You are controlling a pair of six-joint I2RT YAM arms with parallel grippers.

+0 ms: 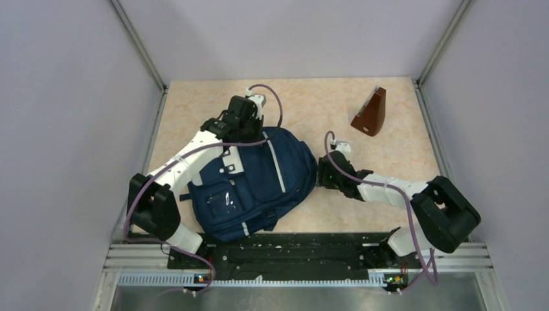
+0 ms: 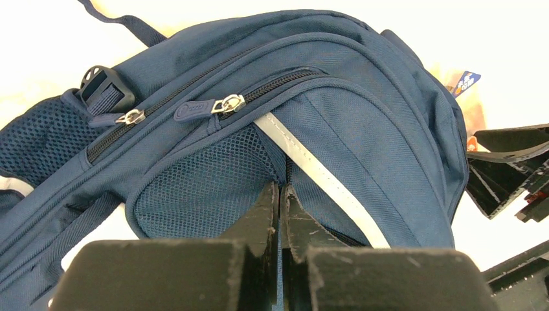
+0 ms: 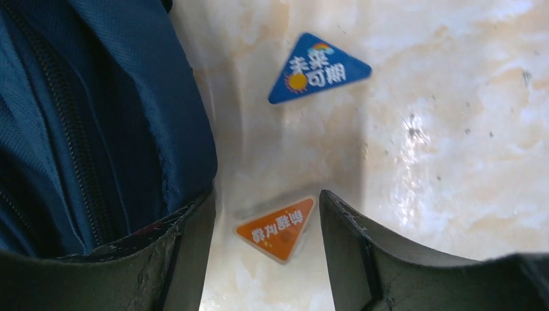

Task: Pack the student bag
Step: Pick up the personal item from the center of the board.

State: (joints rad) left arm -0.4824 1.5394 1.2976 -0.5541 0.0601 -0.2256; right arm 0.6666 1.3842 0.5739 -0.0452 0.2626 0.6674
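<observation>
The navy student bag (image 1: 259,181) lies flat left of the table's middle, its front pockets facing up. My left gripper (image 1: 243,116) is at the bag's far end. In the left wrist view the gripper (image 2: 281,188) is shut on a fold of the bag's fabric (image 2: 362,110) between the mesh pocket and the grey stripe. Two zipper pulls (image 2: 226,103) sit close together above it. My right gripper (image 1: 327,172) is open at the bag's right side. In its wrist view the gripper (image 3: 265,214) straddles a clear plastic piece bearing an orange triangle label (image 3: 277,228) and a blue one (image 3: 317,68). The bag (image 3: 97,116) is against its left finger.
A brown wedge-shaped object (image 1: 370,113) stands at the back right of the table. Grey walls close in the table on the left, right and back. The right gripper's black fingers (image 2: 505,168) show at the right edge of the left wrist view.
</observation>
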